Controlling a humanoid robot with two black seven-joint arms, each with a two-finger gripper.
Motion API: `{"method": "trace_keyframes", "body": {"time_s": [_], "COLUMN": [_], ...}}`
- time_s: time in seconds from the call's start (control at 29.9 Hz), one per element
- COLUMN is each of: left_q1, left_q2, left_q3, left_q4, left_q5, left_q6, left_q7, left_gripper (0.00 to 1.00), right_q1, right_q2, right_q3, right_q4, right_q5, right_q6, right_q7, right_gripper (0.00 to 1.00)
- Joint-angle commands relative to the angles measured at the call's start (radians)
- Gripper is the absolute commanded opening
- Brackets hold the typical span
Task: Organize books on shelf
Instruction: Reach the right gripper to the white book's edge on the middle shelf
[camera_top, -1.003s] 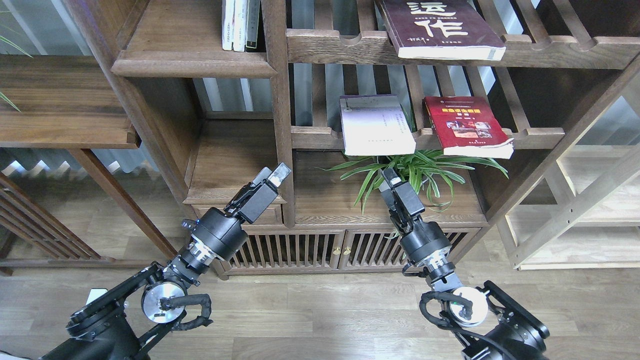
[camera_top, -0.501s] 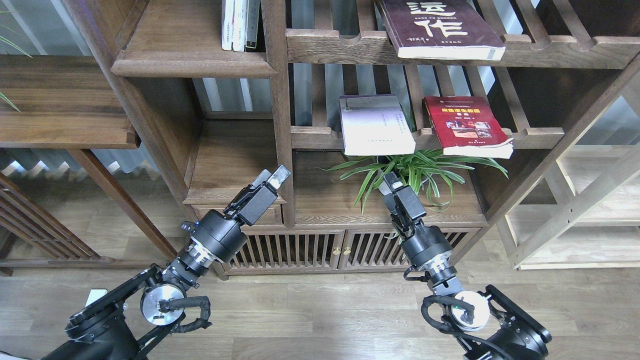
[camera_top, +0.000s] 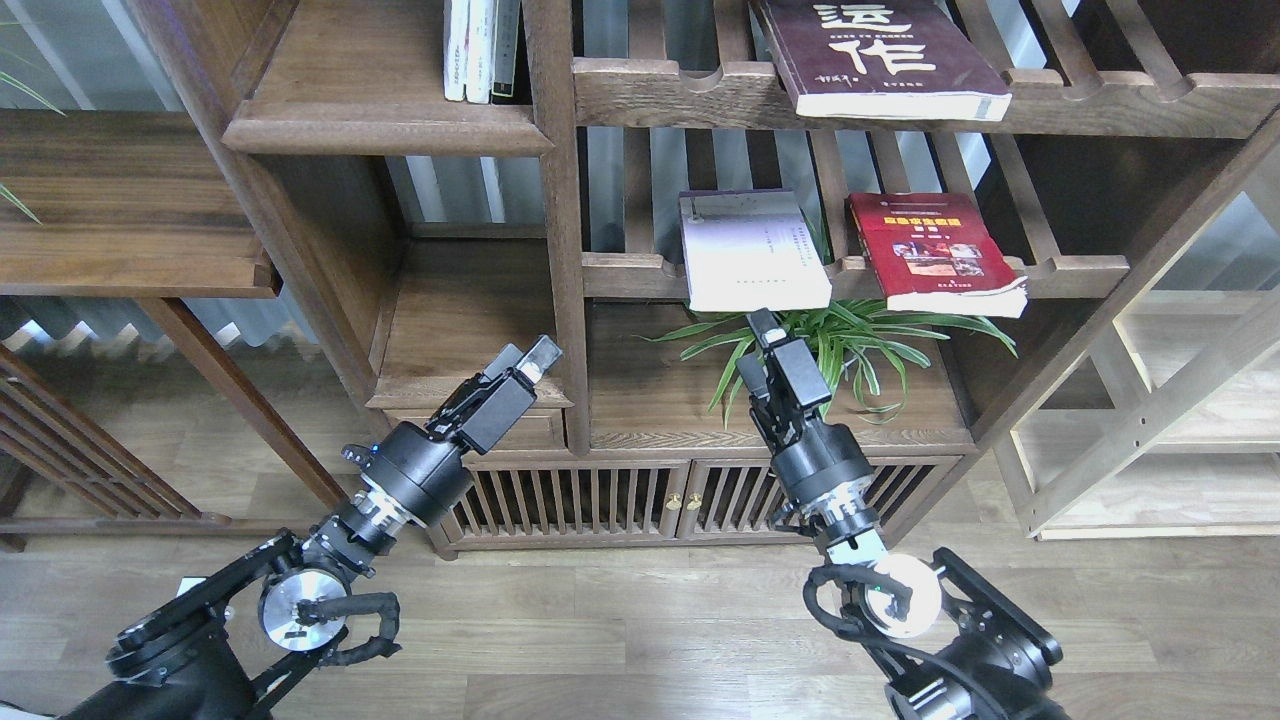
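The right claw (camera_top: 768, 330), nothing in it and its fingers too end-on to tell if parted, sits nearest the white-lilac book (camera_top: 752, 250), which lies just at its twelve o'clock, long axis running away from us, overhanging the slatted rack (camera_top: 640, 275). The red book (camera_top: 935, 252) lies at two o'clock, the maroon book (camera_top: 885, 55) higher. The left claw (camera_top: 535, 358), likewise unreadable, hangs empty by the shelf (camera_top: 385, 125).

Bright, even daylight; sharp focus, wide-angle bending at edges.
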Motion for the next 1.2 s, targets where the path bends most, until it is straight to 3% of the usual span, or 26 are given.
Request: {"method": "trace_keyframes", "body": {"time_s": [0.0, 0.3, 0.6, 1.17], "left_q1": [0.002, 0.016, 0.032, 0.036], "left_q2": [0.011, 0.011, 0.013, 0.013], "left_q3": [-0.003, 0.014, 0.010, 0.013], "left_q4": [0.000, 0.015, 0.031, 0.051], "left_q5": [-0.002, 0.000, -0.003, -0.003], "left_q6": [0.000, 0.000, 0.000, 0.000], "left_q7": [-0.001, -0.001, -0.008, -0.003], "left_gripper": [0.99, 0.99, 0.99, 0.99], "right_q1": [0.047, 0.099, 0.127, 0.242], "right_q2": [0.001, 0.001, 0.001, 0.001], "right_q3": [0.028, 0.074, 0.076, 0.074], "right_q4": [-0.013, -0.015, -0.036, -0.136], "right_q5": [0.004, 0.113, 0.119, 0.119], "right_q6": [-0.040, -0.340, -0.444, -0.467], "right_q7": [0.009, 0.017, 0.018, 0.018], "right_gripper": [0.93, 0.96, 0.96, 0.93]}}
